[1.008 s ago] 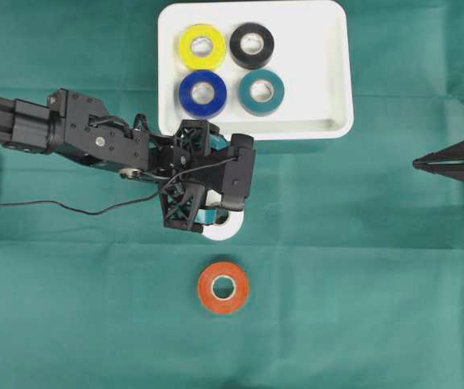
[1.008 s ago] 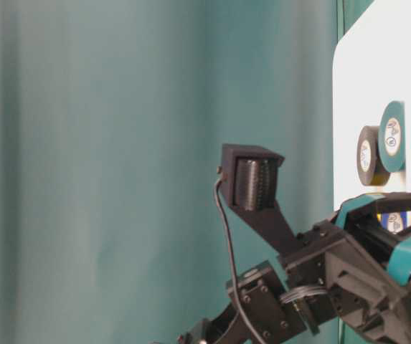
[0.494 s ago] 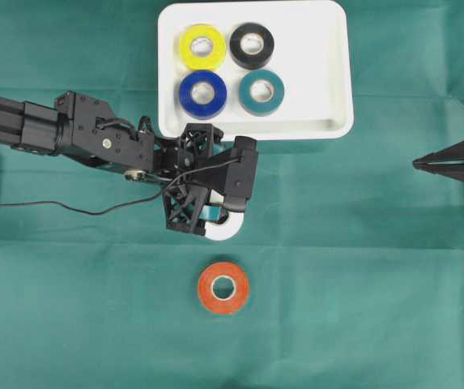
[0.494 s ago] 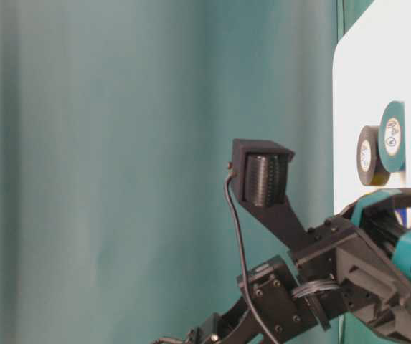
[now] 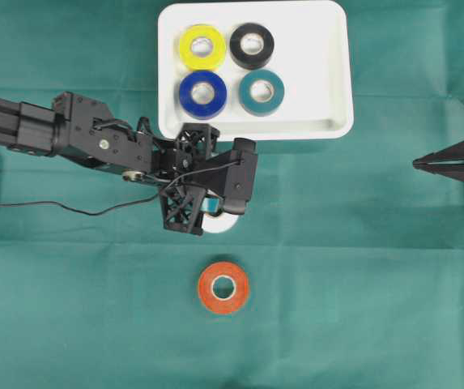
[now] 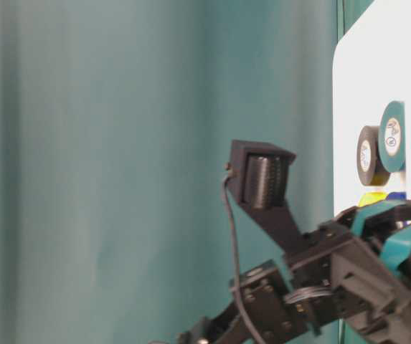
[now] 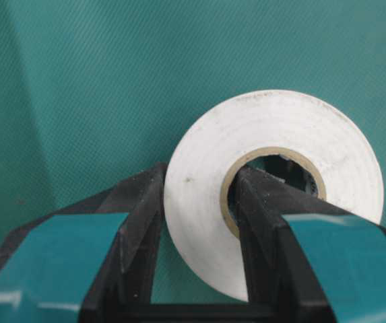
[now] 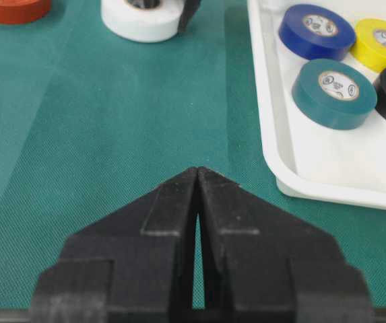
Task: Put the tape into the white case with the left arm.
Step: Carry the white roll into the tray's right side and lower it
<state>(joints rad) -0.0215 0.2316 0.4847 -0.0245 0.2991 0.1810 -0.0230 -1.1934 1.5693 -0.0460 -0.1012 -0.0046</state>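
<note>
- The white case (image 5: 329, 73) sits at the far middle of the green-covered counter (image 5: 361, 284), a shallow tray with a raised rim and rounded corners.
- Four tape rolls lie flat inside it, grouped in its left half: a yellow roll (image 5: 202, 44) and a black roll (image 5: 252, 44) in the back row, a blue roll (image 5: 202, 94) and a teal roll (image 5: 261, 91) in the front row. The right half of the tray floor is bare.
- In the right wrist view the same four rolls show inside the rim, each resting on its flat side, close together but apart.
- The white tape (image 7: 273, 182) lies on the cloth outside the case, just in front of its near left corner, mostly hidden under the arm in the overhead view.
- The left gripper (image 7: 196, 222), its fingers banded in teal, points down over that roll; one finger stands in the core hole and the other against the outer wall, so the jaws pinch the roll's white wall between them.
- An orange tape (image 5: 223, 287) lies flat on the cloth nearer the front, well apart from the case and apart from the white roll.
- The right gripper (image 8: 198, 176) hangs at the right edge of the counter, its plain black jaws pressed together with nothing between them.
</note>
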